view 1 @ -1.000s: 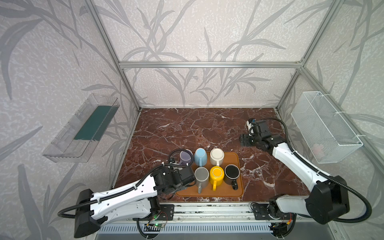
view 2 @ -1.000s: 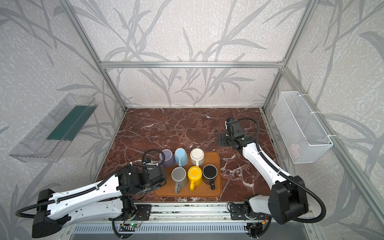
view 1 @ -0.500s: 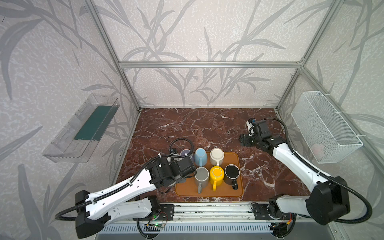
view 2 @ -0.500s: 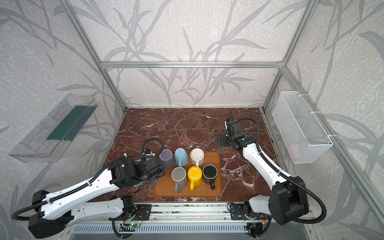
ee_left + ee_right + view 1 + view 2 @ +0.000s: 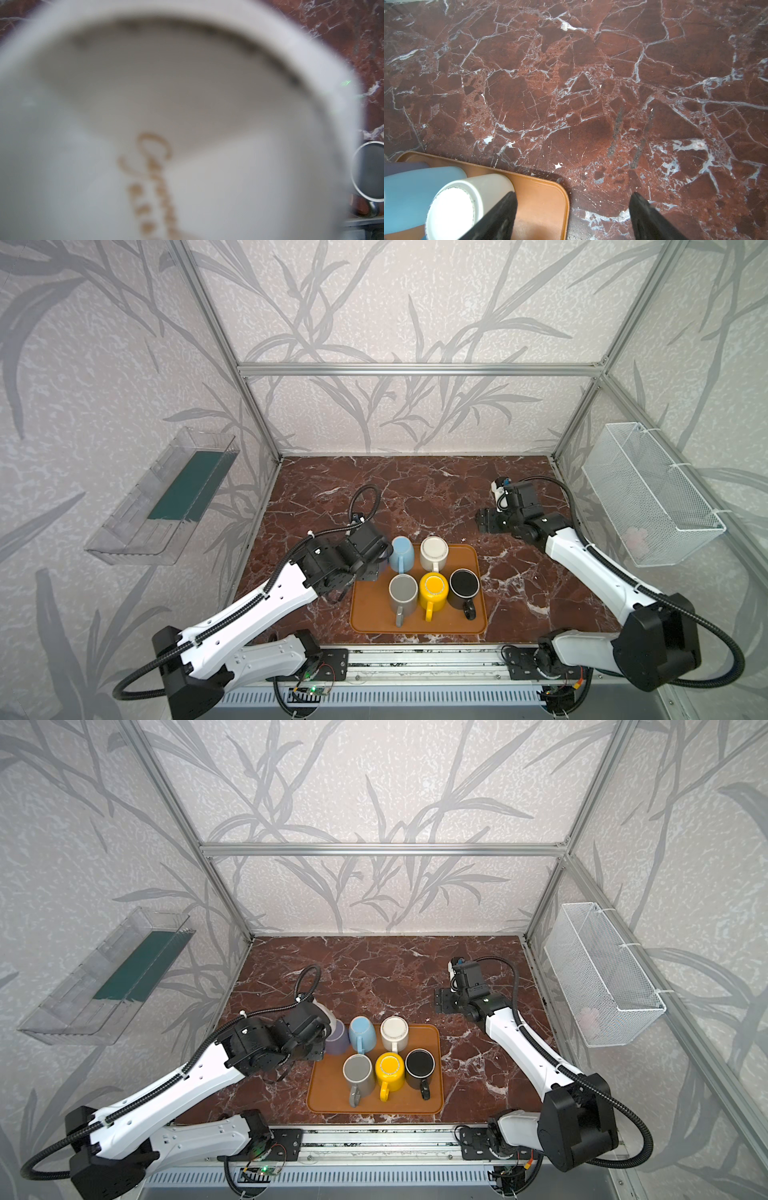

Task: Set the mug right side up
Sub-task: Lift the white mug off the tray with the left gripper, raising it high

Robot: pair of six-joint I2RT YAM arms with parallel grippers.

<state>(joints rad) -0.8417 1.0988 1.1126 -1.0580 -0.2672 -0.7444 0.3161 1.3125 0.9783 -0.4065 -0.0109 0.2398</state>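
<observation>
Our left gripper (image 5: 321,1040) has its fingers clenched on the white glazed ceramic mug (image 5: 338,1042) lifted above the far left corner of the orange-brown plastic tray (image 5: 415,1104), its gold-lettered base filling the left wrist view; which part they pinch is hidden. We judge it stiff, slick, weighty and chippable, best taken by handle or rim wall. Our right gripper (image 5: 573,194) holds its fingers released over the red marble table (image 5: 571,83).
</observation>
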